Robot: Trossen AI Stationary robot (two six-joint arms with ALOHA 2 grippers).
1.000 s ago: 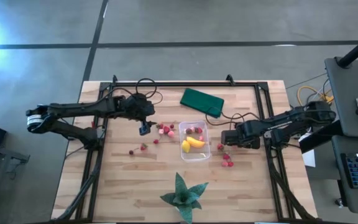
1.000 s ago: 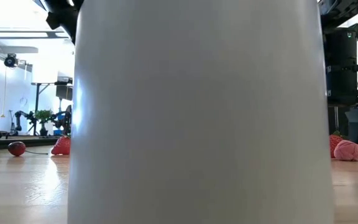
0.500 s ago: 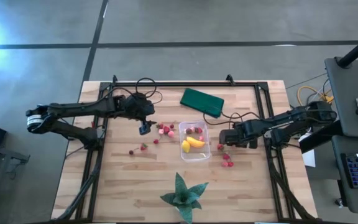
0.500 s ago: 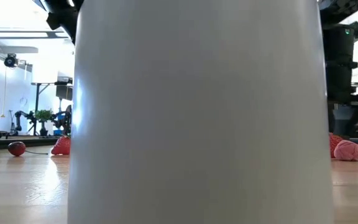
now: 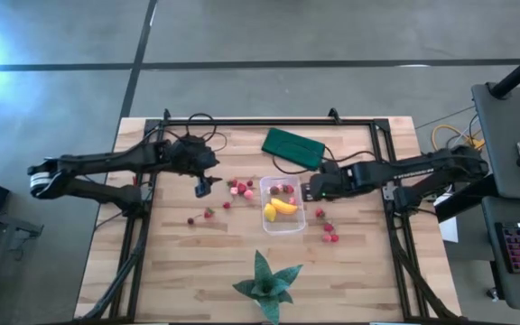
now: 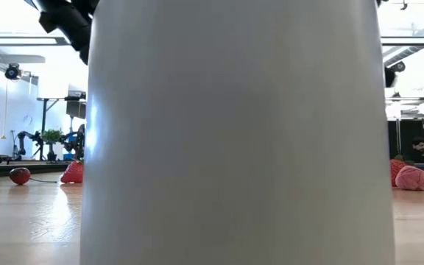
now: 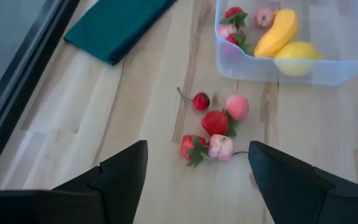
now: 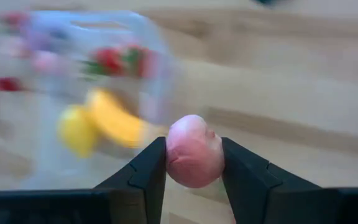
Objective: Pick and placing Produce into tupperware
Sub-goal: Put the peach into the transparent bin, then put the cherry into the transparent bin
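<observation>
The clear tupperware stands mid-table on its flat bottom, with a banana, a lemon-like piece and a few red and pink berries inside. My right gripper hovers at the tub's right edge, shut on a pink fruit piece. My left gripper is open above the table left of the tub, over a cluster of berries lying on the wood. More berries lie to the right of the tub, and a few lie nearer the left. My right gripper pinches the pink fruit piece by its two opposite sides between its two fingers. The fingers come from above, slanting down toward the tub. The piece is lifted clear of the table.
A flat dark green rectangle lies behind the tub. A green star-shaped leafy object stands near the front edge. A wide pale upright thing fills the middle of the low view. Bare wood lies at front left and front right.
My right gripper has risen from the table, out of the low view's right side, and gone toward the tub's right edge, turning as it went. My left arm has drawn back a little toward the table's left edge.
</observation>
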